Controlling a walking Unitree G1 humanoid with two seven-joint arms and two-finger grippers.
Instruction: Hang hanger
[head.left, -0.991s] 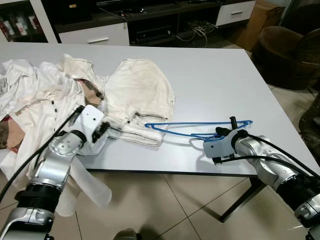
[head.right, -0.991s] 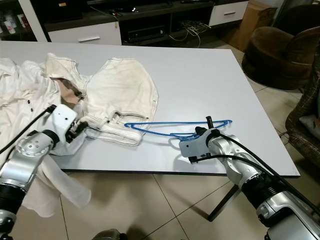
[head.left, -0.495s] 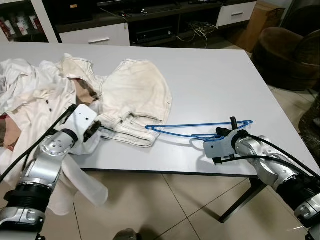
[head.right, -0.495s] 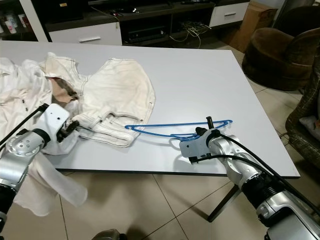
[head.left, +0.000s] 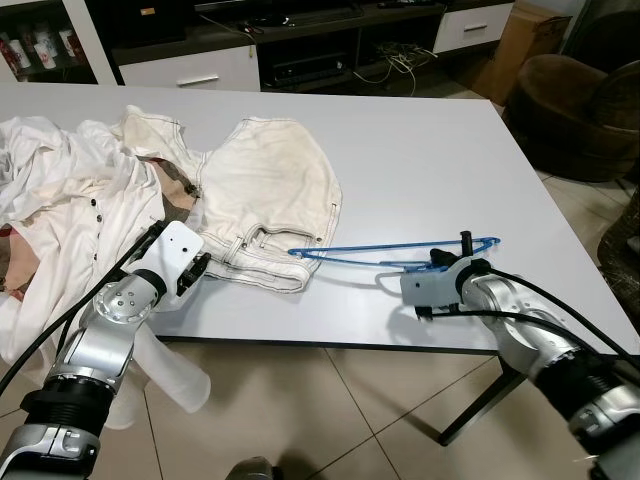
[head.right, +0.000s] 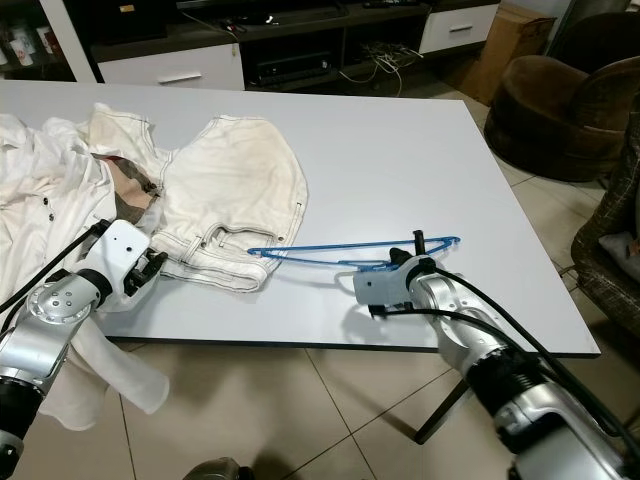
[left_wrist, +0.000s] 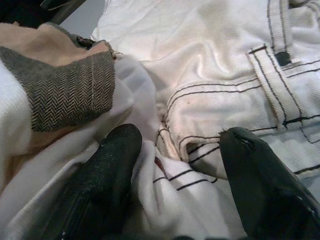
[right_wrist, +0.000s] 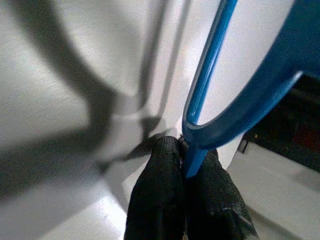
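Note:
A thin blue wire hanger (head.left: 390, 250) hovers just over the white table (head.left: 430, 150) near its front edge. Its far tip reaches the waistband of the white shorts (head.left: 265, 190). My right gripper (head.left: 447, 264) is shut on the hanger at its hook end; in the right wrist view the fingertips (right_wrist: 165, 170) pinch the blue wire (right_wrist: 207, 75). My left gripper (head.left: 199, 266) sits at the shorts' waistband corner. In the left wrist view its fingers (left_wrist: 117, 155) stand open astride white cloth and a stitched seam (left_wrist: 220, 100).
A heap of white shirts (head.left: 60, 200) covers the table's left side and hangs over the front edge. A brown armchair (head.left: 575, 100) stands right of the table. A dark TV cabinet (head.left: 300, 50) and a cardboard box (head.left: 520, 40) lie behind. Tiled floor (head.left: 340, 410) is below.
My left gripper shifted slightly left and back, staying by the shorts' waistband. The right gripper shifted slightly left with the hanger, whose tip now meets the shorts.

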